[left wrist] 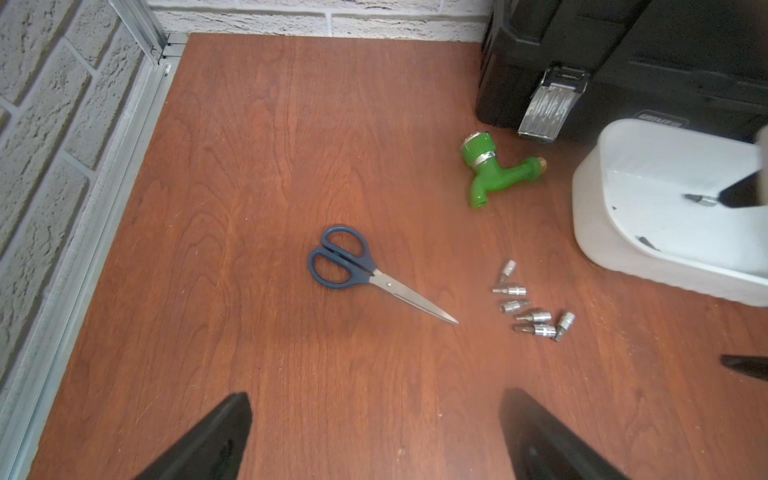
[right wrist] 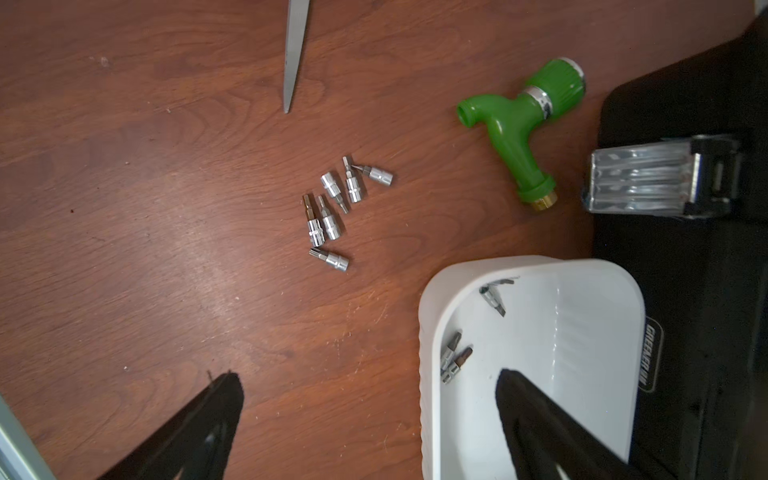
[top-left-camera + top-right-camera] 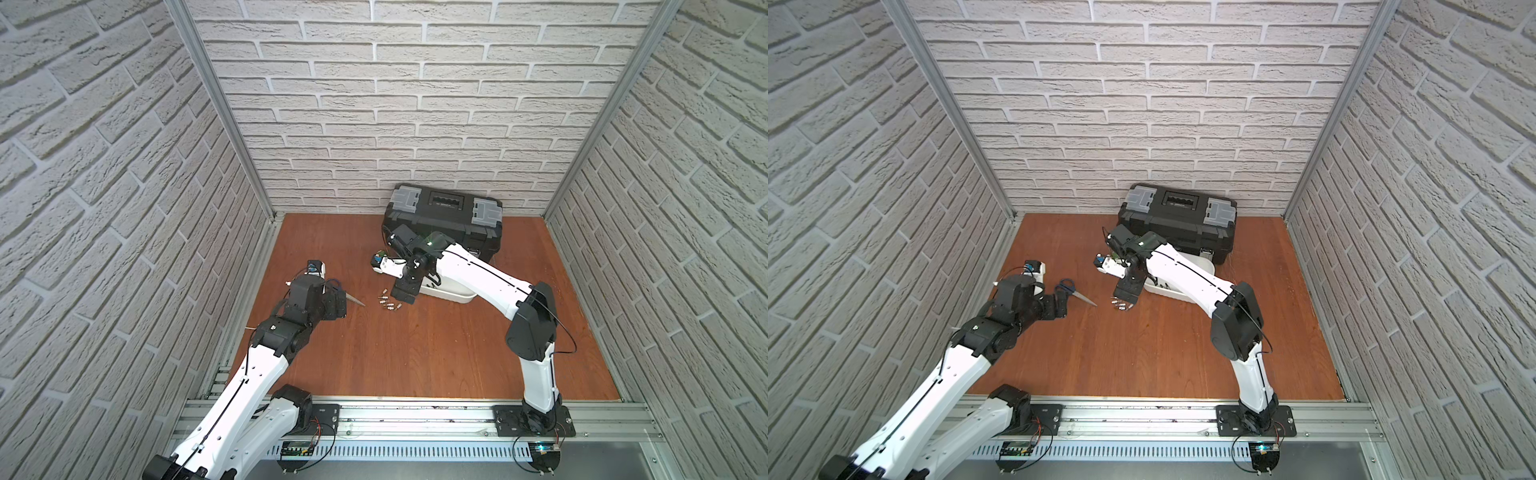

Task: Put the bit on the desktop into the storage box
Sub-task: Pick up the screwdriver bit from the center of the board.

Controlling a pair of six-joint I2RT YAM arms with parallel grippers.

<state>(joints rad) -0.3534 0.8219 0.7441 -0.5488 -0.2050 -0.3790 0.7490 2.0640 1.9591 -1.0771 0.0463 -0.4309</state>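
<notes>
Several small silver bits (image 2: 336, 208) lie in a loose cluster on the reddish-brown desktop (image 3: 415, 353), also visible in the left wrist view as bits (image 1: 532, 307). The white storage box (image 2: 428, 324) stands just beside them, in front of the toolbox, with a few bits (image 2: 453, 357) lying inside. My right gripper (image 2: 370, 376) is open and holds nothing. It straddles the box's near wall, one finger over the box floor and the other over the desktop. My left gripper (image 1: 376, 397) hovers open over bare wood, short of the scissors.
Blue-handled scissors (image 1: 345, 257) lie left of the bits, blade tip pointing at them. A green plastic tap (image 1: 494, 170) lies behind the bits. The black toolbox (image 3: 446, 212) stands shut against the back wall. Brick-patterned walls close in three sides.
</notes>
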